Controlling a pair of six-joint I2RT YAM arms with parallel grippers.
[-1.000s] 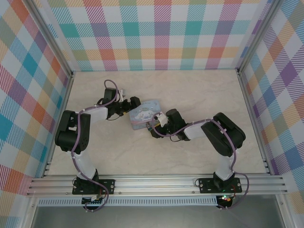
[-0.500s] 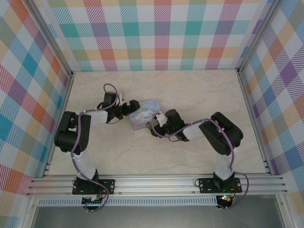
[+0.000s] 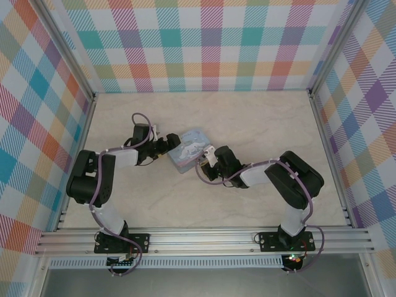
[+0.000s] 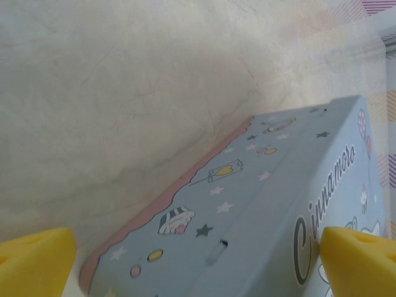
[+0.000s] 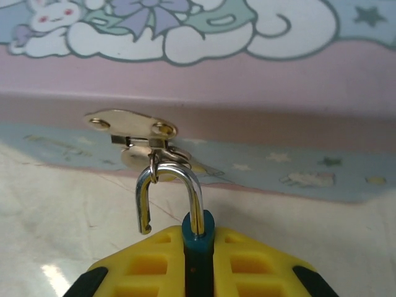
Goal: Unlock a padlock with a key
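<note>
Right wrist view, lower centre: I have the right gripper (image 5: 199, 267) clamped on the padlock (image 5: 199, 224), its teal body pinched between the yellow pads. The silver shackle hooks through the hasp (image 5: 131, 125) of the tin (image 5: 260, 80), one leg hanging free. In the left wrist view, the left gripper (image 4: 198, 260) stands wide apart around the tin's corner.

The padlock (image 5: 197, 234) has a shiny metal shackle, the tin (image 5: 247, 86) smooth paint, the table (image 5: 62, 235) a faint gloss.

pale blue tin (image 4: 247, 210), script on it reads "Cinnamoro", rest cut off, no other txt
</note>
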